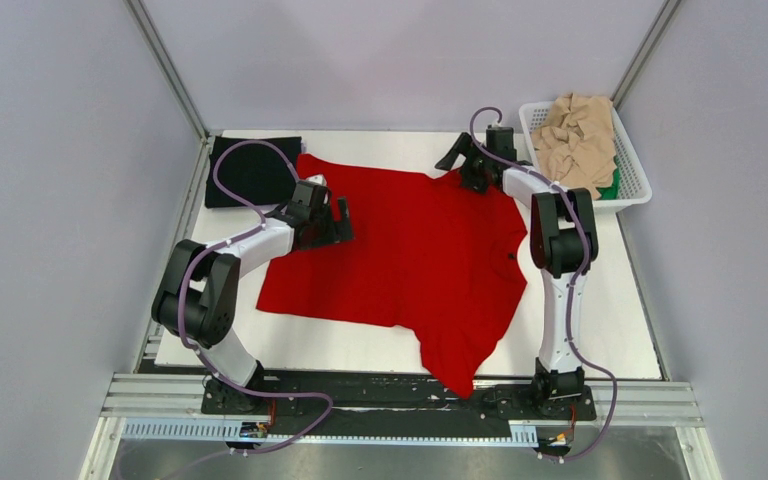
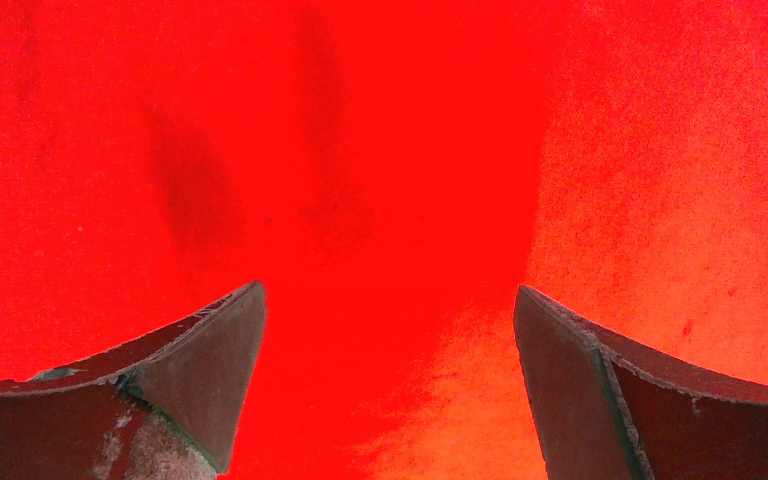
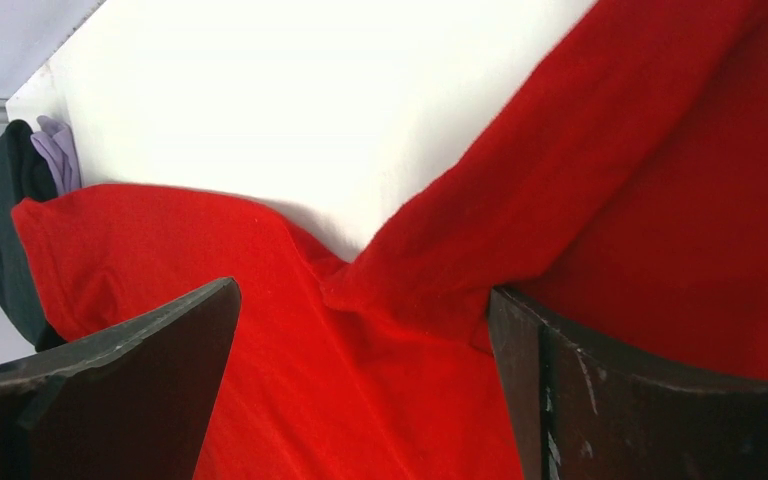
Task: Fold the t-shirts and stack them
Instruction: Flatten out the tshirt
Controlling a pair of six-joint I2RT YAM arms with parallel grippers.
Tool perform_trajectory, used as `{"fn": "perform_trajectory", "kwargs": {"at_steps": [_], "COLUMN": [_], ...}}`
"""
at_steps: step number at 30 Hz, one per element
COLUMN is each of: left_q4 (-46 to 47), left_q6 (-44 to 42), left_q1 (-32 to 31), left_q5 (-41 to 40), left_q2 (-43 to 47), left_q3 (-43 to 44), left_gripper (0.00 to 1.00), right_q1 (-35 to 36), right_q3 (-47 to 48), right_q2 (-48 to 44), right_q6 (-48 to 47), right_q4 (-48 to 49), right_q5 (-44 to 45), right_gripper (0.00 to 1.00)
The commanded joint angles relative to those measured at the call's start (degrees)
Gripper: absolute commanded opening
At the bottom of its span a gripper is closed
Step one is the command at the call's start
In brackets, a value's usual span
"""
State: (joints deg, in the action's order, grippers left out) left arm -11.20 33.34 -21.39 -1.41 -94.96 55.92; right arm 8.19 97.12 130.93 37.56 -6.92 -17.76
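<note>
White tabletop [image 1: 600, 345] everywhere, and the red t-shirt [image 1: 410, 260] lies spread flat right under both my pincers, ready for folding I guess. Left pincer [image 2: 388, 300] gapes wide just above plain cloth. Right pincer [image 3: 360, 290], equally wide, straddles a sleeve ridge. The black t-shirt [image 1: 250, 170] sits just beyond my left one.

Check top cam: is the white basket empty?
No, the white basket holds a crumpled heap of beige t-shirts, with a bit of green cloth showing at its near edge.
</note>
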Motion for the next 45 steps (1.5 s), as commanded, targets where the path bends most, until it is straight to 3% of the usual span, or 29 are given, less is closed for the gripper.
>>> {"fn": "perform_trajectory", "kwargs": {"at_steps": [1,9,14,17,24,28,33,38,45], "left_q4": [2.4,1.7,1.1,1.2,1.2,1.2,-0.4,0.2,0.4], "left_q6": [0.7,0.4,0.3,0.5,0.3,0.7,0.6,0.3,0.1], "left_q1": [0.1,0.1,0.1,0.1,0.1,0.1,0.1,0.1,0.1], "left_q5": [-0.1,-0.8,-1.0,-0.9,-1.5,-2.3,-4.3,-6.1,-6.4], "left_q2": [0.4,-0.1,0.1,0.9,3.8,5.4,7.5,9.9,10.1], "left_q3": [-0.5,-1.7,-1.3,-0.9,0.3,-0.1,-0.8,-3.6,-4.4], "left_gripper": [1.00,1.00,1.00,1.00,1.00,1.00,1.00,1.00,1.00], "right_q1": [0.8,2.3,2.3,2.2,2.3,2.4,3.3,4.4,6.8], "right_q3": [6.2,19.6,32.1,35.8,23.9,12.8,5.8,5.3,14.7], "right_q2": [3.7,13.0,20.0,19.5,5.3,-1.3,-3.2,-0.5,7.2], "right_q6": [1.3,4.7,3.0,-0.1,-10.8,-9.3,-5.6,-4.1,-6.2], "right_q4": [2.1,10.0,9.8,7.6,0.7,-0.2,-0.6,-0.7,-1.3], "right_q5": [-0.7,3.5,7.3,5.8,6.9,5.6,3.5,2.4,2.2], "right_gripper": [1.00,1.00,1.00,1.00,1.00,1.00,1.00,1.00,1.00]}}
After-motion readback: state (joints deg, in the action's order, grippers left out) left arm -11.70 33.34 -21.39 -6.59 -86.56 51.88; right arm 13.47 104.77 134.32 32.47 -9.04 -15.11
